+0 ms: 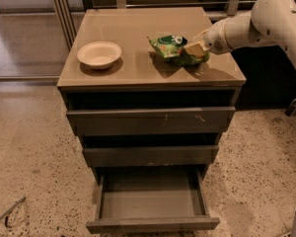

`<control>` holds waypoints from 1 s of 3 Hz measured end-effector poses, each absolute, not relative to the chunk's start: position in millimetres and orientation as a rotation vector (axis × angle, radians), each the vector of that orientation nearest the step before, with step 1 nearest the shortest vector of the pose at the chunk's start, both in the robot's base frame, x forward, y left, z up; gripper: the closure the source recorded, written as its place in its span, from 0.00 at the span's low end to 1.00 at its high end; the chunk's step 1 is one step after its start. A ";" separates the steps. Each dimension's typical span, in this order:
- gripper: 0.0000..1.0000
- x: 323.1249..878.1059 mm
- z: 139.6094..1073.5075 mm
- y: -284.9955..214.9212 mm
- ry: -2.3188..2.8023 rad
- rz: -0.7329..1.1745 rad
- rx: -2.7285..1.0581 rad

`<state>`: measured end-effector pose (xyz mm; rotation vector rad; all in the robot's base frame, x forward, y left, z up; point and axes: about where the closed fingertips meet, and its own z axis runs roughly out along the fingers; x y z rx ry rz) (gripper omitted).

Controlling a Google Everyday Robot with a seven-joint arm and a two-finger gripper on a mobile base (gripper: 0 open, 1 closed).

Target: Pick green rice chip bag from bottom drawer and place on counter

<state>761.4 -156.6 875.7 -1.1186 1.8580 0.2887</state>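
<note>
The green rice chip bag (168, 45) is over the right part of the tan counter (133, 23), close above or touching its surface, with a shadow under it. My gripper (196, 49) reaches in from the right on the white arm and is opening at the bag's right end. The bottom drawer (153, 224) is pulled open below, and its grey inside holds nothing.
A cream bowl (99, 54) stands on the counter's left side. The two upper drawers (150, 120) stick out slightly. Metal rails run behind the cabinet. The floor is speckled, with a cable at the lower left (7, 214).
</note>
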 end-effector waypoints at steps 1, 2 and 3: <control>0.34 761.4 875.6 -156.5 1.858 0.289 -1.119; 0.11 761.4 875.6 -156.5 1.858 0.289 -1.119; 0.00 761.4 875.6 -156.5 1.858 0.289 -1.119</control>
